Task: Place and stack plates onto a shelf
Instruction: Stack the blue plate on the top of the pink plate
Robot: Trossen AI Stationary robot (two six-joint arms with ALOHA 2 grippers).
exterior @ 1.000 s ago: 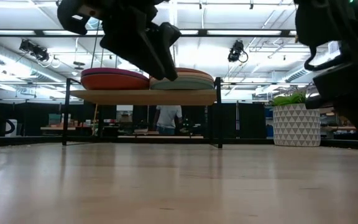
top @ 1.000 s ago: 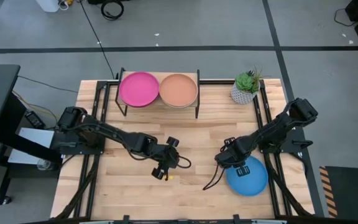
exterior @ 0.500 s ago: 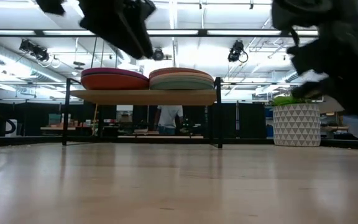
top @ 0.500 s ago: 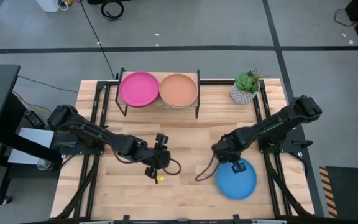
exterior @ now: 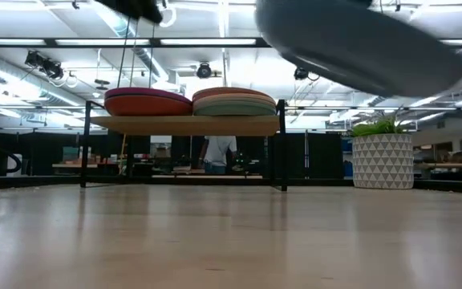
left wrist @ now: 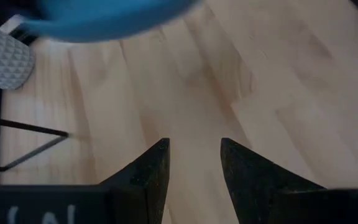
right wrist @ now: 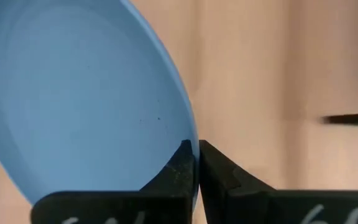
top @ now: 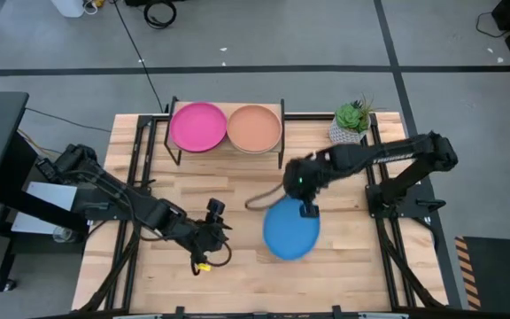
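The shelf [top: 228, 151] stands at the table's far edge, bearing a stack topped by a magenta plate [top: 197, 127] and another topped by an orange plate [top: 254, 129]; the low view shows both stacks on the shelf [exterior: 187, 125]. My right gripper [top: 307, 211] hangs over the table's middle, shut on a bright blue plate [top: 290, 229], whose underside fills the top of the low view [exterior: 359, 44]. My left gripper [top: 204, 259] hovers open near the front left, nothing between its fingers [left wrist: 194, 163]. My right gripper pinches the bright blue plate's rim [right wrist: 180, 144] between its two fingers, on the edge nearest the shelf. The fingers slant down from above. The plate is lifted clear of the table and hangs tilted below and in front of the fingers.
A potted plant in a white patterned pot [top: 350, 125] stands at the far right corner, right of the shelf. Black frame rails run along the table's left and right sides. Bare wood lies between the shelf and the grippers.
My right gripper has risen and swung from the near right toward the table's middle and the shelf, lifting the blue plate off the table, where it lay flat. My left gripper has drawn back toward the near left and risen, staying open.
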